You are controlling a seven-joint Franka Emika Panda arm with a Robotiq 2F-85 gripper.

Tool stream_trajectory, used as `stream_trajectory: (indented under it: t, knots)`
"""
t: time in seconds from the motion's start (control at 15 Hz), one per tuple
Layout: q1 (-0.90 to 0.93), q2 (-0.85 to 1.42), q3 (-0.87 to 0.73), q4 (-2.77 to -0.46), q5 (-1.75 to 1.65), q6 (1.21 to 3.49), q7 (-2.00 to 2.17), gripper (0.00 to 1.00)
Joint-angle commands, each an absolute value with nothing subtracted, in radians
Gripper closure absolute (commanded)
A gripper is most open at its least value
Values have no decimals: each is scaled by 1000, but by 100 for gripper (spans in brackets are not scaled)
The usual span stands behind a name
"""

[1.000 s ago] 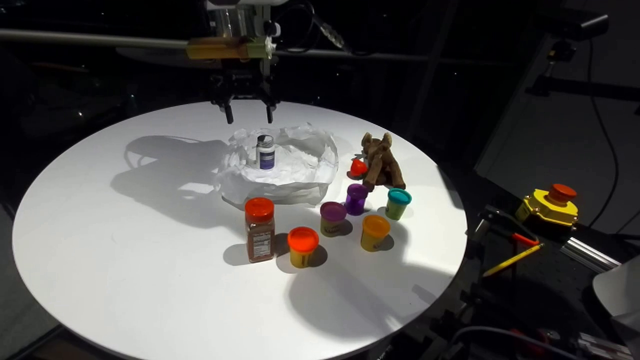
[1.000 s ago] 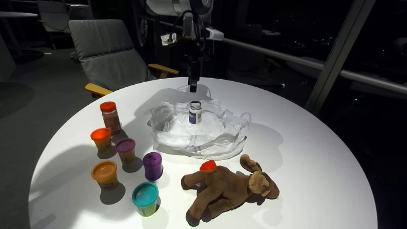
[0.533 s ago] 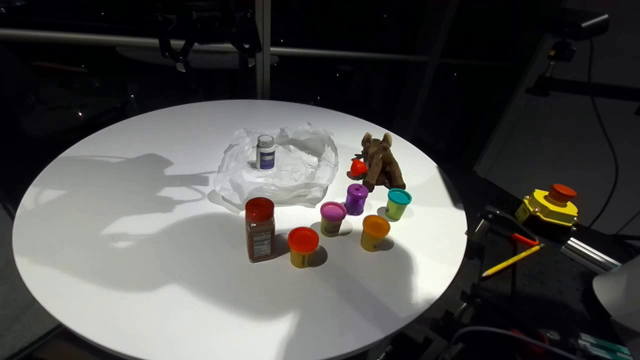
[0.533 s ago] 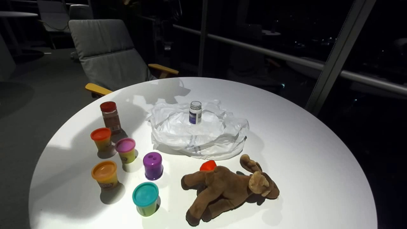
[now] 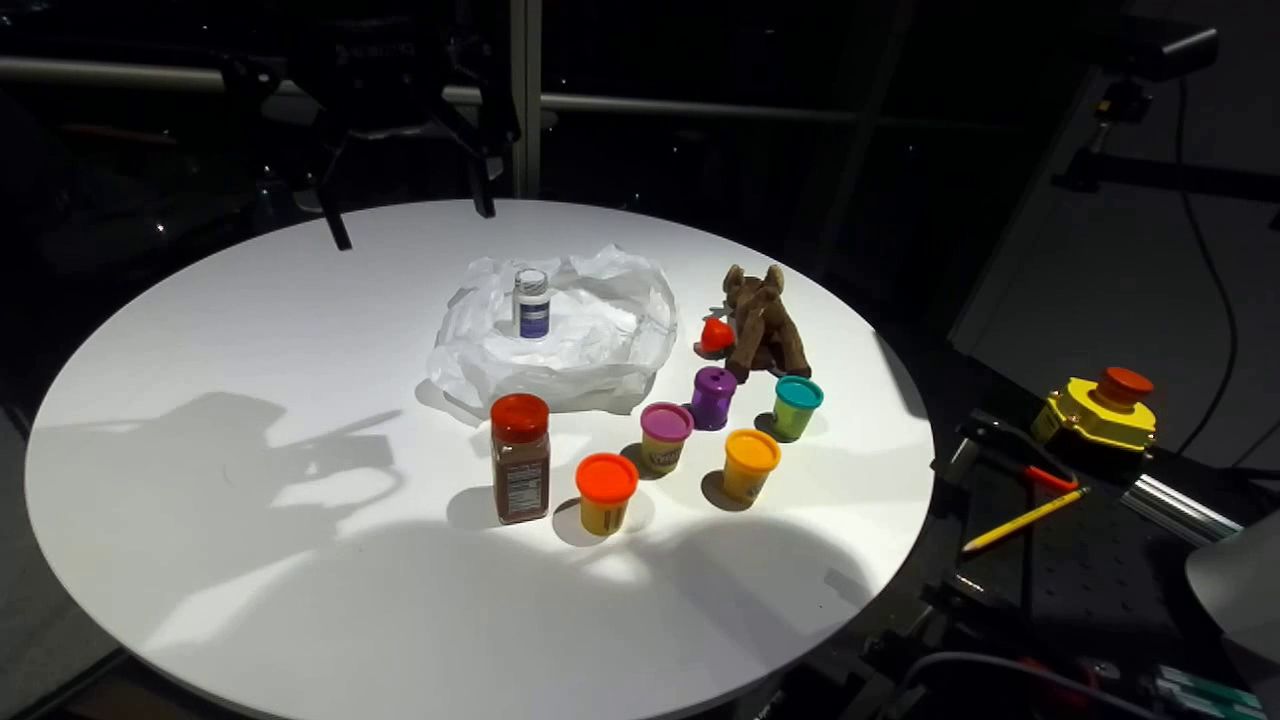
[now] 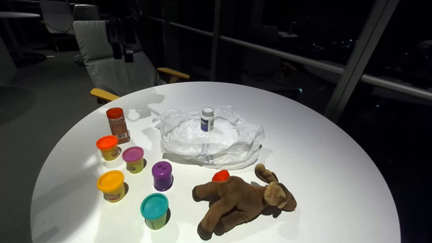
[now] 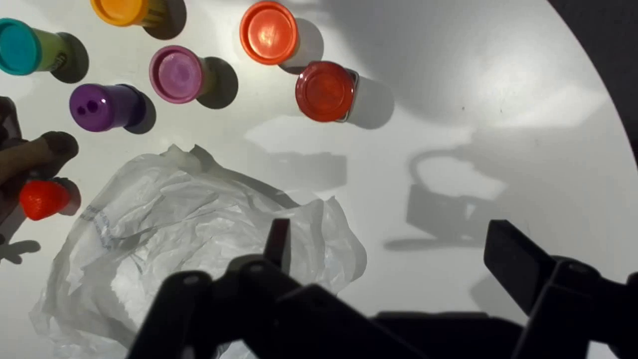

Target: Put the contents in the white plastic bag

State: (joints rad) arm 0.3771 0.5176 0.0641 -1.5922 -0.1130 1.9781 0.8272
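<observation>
My gripper (image 7: 389,244) no longer hangs above the small bottle (image 6: 207,121) but off to one side, its jaws wide and empty; the bottle stands upright on the white plastic bag (image 6: 219,145), spread low over the table (image 6: 314,158), I judge, so things lower straight in.

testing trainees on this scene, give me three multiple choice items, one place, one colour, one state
1. The small white cylindrical bottle stands on the:
A. floor
B. crumpled white plastic bag
C. chair

2. Lid of the square-sided clear jar is:
A. teal
B. white
C. red

3. The black two-finger gripper is:
A. open
B. gripping the jar
C. gripping the bag

1 B: bag beneath it in both exterior views.
2 C: red in every view.
3 A: the wrist view shows jaws apart.
</observation>
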Motion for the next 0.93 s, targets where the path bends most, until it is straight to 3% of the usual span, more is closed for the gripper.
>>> stream_trajectory:
  t: [0.0,0.53,0.87]
  knots:
    - [387,390,84,-1836,-145,2105,824,0]
    - [357,213,122,-2242,-129,2344,828,0]
    - [338,220,138,-2304,-48,2499,821,0]
